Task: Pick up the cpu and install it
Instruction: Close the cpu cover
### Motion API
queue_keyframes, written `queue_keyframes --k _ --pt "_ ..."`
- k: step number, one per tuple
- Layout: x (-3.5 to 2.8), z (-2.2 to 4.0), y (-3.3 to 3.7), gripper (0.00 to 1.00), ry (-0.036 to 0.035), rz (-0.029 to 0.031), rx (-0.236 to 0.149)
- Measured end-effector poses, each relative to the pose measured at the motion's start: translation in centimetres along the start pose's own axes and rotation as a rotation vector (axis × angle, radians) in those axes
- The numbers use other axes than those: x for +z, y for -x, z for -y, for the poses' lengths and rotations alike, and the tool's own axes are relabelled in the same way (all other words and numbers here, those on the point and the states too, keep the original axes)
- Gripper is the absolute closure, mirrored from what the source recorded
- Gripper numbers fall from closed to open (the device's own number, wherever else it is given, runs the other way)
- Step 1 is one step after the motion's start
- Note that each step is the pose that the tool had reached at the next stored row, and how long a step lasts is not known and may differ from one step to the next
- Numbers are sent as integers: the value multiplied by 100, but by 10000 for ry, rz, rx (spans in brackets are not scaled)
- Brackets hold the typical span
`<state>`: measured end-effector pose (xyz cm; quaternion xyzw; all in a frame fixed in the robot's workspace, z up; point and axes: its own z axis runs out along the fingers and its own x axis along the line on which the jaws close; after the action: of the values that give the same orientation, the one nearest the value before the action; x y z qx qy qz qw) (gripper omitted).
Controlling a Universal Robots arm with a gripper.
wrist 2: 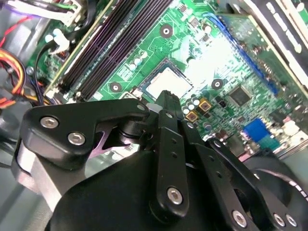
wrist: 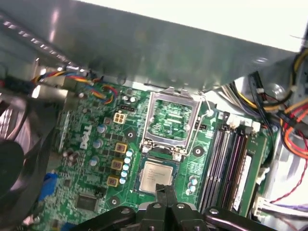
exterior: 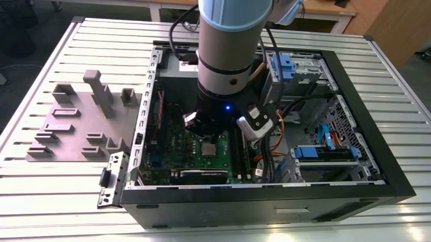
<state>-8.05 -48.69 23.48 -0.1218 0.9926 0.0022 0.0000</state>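
Observation:
The cpu point(wrist: 155, 176) is a small silver-grey square lying flat in its socket on the green motherboard point(wrist: 91, 144). It also appears in the second wrist view as the cpu point(wrist 2: 168, 82) and in the exterior view as the cpu point(exterior: 209, 149). The socket's metal frame point(wrist: 171, 118) stands flipped open just beyond it. My gripper point(wrist: 165, 190) hovers at the chip's near edge, its black fingers point(wrist 2: 167, 103) pressed together with nothing between them. In the exterior view the arm point(exterior: 229, 75) reaches down into the open computer case point(exterior: 269, 201).
Dark memory slots point(wrist: 226, 159) run beside the socket. Coloured cables point(wrist: 288, 125) and blue drive cages point(exterior: 323, 151) fill the case on the exterior view's right. A fan point(wrist: 19, 159) and the case wall point(wrist: 144, 53) are close by. A grey fixture plate point(exterior: 81, 121) lies outside the case.

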Motion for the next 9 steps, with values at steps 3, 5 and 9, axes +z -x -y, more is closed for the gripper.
queue_keyframes --k 3,5,9 --pt "0 0 0 89 0 -3 -539" --pt "0 0 0 89 0 -4 -915" --pt "0 0 0 89 0 -7 -1590"
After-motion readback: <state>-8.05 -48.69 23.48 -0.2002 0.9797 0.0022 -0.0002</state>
